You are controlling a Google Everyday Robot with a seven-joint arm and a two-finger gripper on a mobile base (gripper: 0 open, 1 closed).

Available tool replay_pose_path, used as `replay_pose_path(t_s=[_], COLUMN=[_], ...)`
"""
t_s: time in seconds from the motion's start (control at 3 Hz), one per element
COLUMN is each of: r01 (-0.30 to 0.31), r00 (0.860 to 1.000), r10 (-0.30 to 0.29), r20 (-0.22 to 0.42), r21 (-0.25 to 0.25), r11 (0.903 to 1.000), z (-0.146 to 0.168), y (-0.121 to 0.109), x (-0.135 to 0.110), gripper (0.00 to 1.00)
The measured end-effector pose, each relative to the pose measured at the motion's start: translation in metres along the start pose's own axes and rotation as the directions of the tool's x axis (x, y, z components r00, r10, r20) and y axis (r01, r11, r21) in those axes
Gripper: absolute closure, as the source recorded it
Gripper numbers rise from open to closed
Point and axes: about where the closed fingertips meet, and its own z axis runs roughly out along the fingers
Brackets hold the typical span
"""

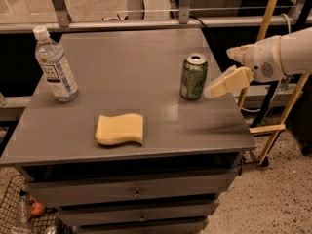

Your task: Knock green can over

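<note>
green can [193, 77] upright on the counter [131, 62], near the right edge, about midway front to back. gripper [222, 72] is over the right edge just beside the can, at mid-can height, not touching as far as I can see. fingers look spread, nothing held. side-on and above the base, so a sideways push should tip it, not slide it. bottle [54, 65] at left edge and sponge [120, 129] near front edge are well clear of the fall path
</note>
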Motion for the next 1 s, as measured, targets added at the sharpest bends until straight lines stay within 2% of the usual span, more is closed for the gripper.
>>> replay_pose_path(t_s=[0.33, 0.67, 1.0], r01=[-0.054, -0.078, -0.079], r00=[0.996, 0.994, 0.995], r10=[0.055, 0.078, 0.076], r20=[0.067, 0.079, 0.071], r21=[-0.008, 0.0, 0.043], r11=[0.9985, 0.9969, 0.9959], z=[0.023, 0.044, 0.065], y=[-0.005, -0.004, 0.0], x=[-0.002, -0.003, -0.002], gripper=[0.0, 0.0, 0.0])
